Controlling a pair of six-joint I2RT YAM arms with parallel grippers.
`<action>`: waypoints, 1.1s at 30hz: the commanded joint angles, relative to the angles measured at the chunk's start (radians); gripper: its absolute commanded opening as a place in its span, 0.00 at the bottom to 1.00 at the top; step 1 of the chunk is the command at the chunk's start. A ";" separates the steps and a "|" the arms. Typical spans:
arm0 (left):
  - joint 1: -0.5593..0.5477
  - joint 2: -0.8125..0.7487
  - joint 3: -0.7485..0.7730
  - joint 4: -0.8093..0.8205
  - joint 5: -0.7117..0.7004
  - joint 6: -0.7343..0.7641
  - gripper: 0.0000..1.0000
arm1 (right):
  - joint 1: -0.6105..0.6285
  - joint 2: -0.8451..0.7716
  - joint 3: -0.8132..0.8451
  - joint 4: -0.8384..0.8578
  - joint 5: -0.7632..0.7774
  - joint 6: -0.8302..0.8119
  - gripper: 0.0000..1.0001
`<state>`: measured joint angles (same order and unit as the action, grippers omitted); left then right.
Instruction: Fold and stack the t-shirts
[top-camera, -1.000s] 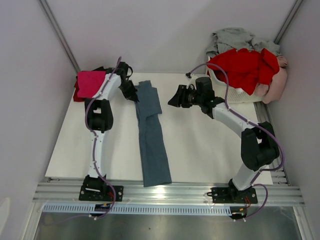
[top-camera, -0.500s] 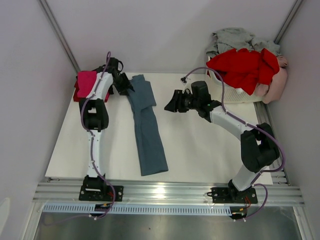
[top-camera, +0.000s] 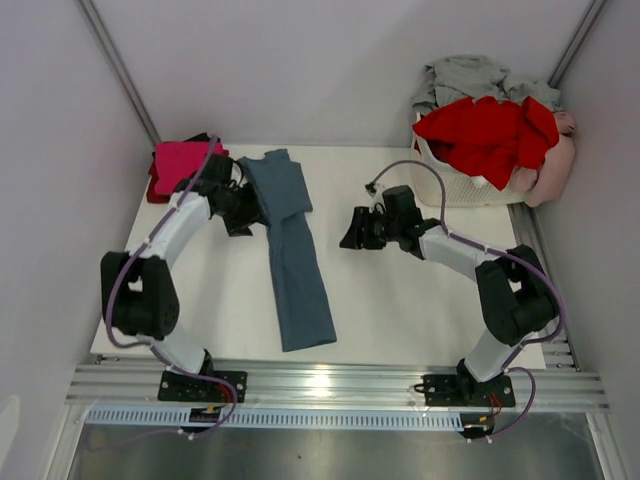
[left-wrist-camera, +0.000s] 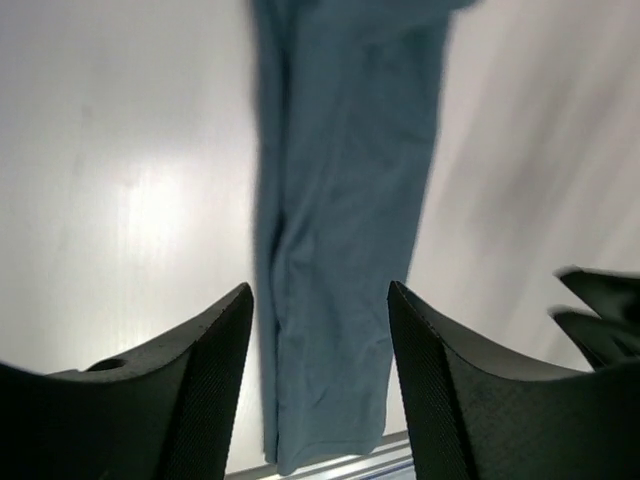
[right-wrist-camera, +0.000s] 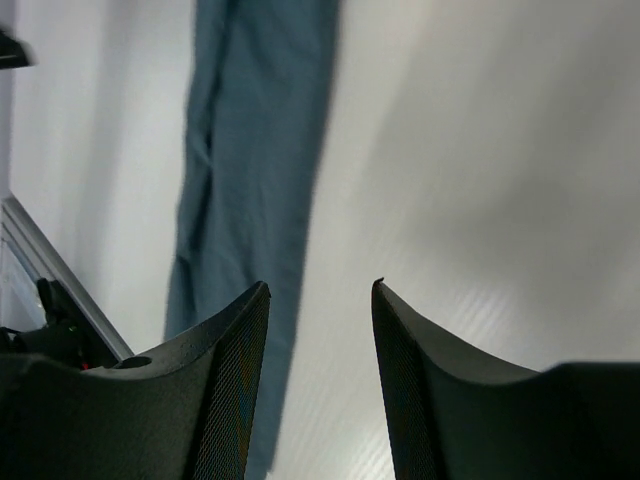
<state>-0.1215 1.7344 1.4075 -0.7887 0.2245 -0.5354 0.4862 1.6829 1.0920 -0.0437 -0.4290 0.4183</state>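
Looking down from the top external view, the slate blue-grey tee (top-camera: 293, 262) lies as a long narrow strip from upper centre to lower centre of the table (top-camera: 420, 300). It is folded lengthwise but not yet folded short. A magenta tee (top-camera: 178, 160) sits folded at upper left, seemingly the start of the stack. The laundry basket (top-camera: 462, 186) at upper right holds the red tee (top-camera: 490, 135), grey tee (top-camera: 470, 72) and pale pink tee (top-camera: 555, 165), all unfolded. The left gripper (top-camera: 243, 213) hovers just beside the strip's left edge. The right gripper (top-camera: 350, 228) is near its right side, apart from it.

From the left wrist, the fingers stand apart with nothing between them, the strip lying beyond. From the right wrist, the jaws are likewise parted and empty, with the strip at upper left. I judge well under half the work done.
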 joint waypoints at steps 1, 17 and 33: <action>-0.059 -0.166 -0.228 0.134 0.024 -0.047 0.60 | -0.008 -0.038 -0.095 0.013 0.007 0.017 0.50; -0.191 -0.697 -0.864 0.298 0.102 -0.233 0.54 | -0.018 -0.170 -0.443 0.211 -0.122 0.109 0.49; -0.302 -0.826 -1.130 0.491 0.191 -0.371 0.52 | 0.086 -0.292 -0.716 0.488 -0.183 0.298 0.50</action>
<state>-0.4065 0.9352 0.3130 -0.3771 0.3836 -0.8486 0.5659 1.4311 0.3969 0.3191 -0.5713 0.6712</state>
